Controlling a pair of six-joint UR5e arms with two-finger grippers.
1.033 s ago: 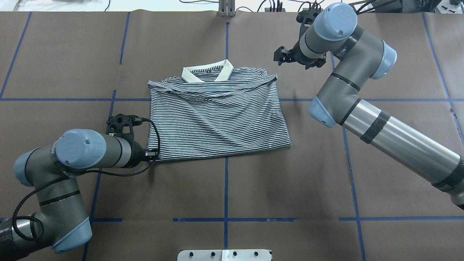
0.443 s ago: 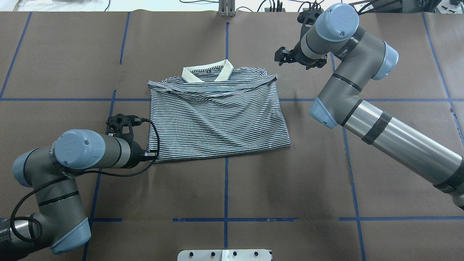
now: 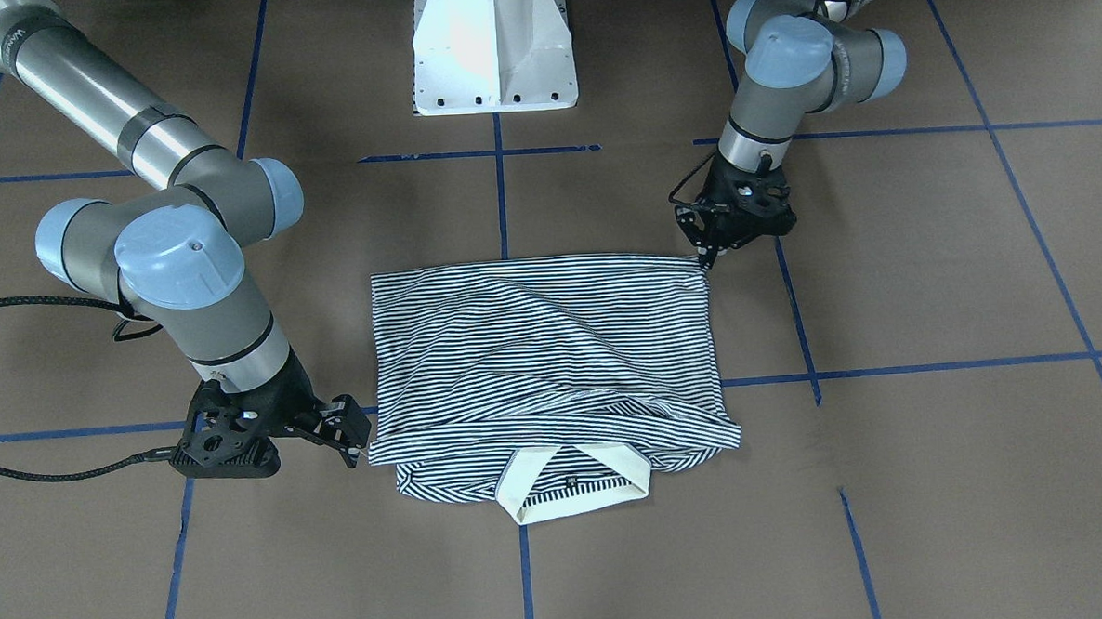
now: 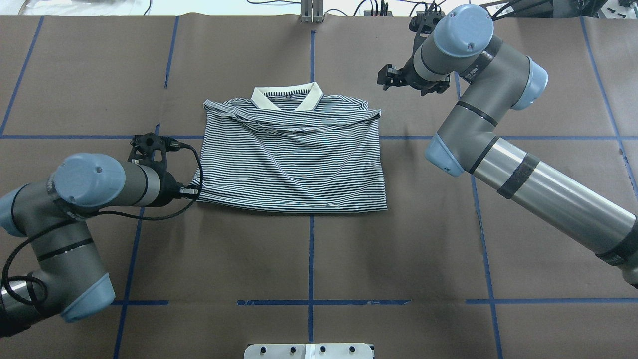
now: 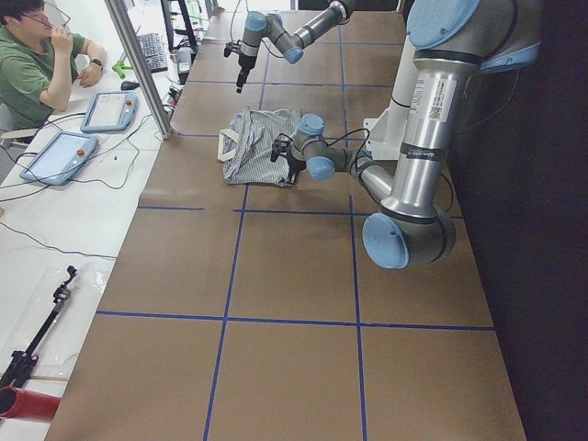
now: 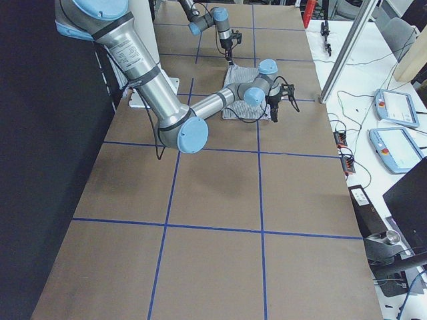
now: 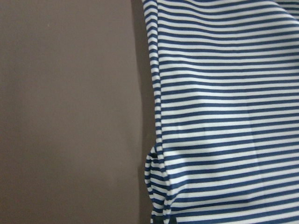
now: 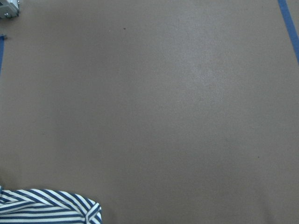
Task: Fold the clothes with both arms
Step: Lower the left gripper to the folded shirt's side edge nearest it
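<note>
Fabric of the navy-and-white striped, cream-collared polo shirt (image 4: pixel 294 159) lay folded on the brown table (image 4: pixel 398 249); my left jaws pinched its hem corner, my right jaws hung spread near its shoulder, untouching.

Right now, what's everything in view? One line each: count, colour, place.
shirt: one, navy-and-white stripes, cream collar, partly folded, mid-table.
table: one, brown cover, blue tape grid.
pedestal: one, white, at the robot's edge of the table.
bench: one, white, along the table's far side.
tablets: two, light blue, on the bench.
person: one, green top, seated at the bench.
left arm, right arm: grey, light-blue caps.
left pincer: black, shut on the shirt's hem corner.
right pincer: black, open, off the shirt near its collar end.
</note>
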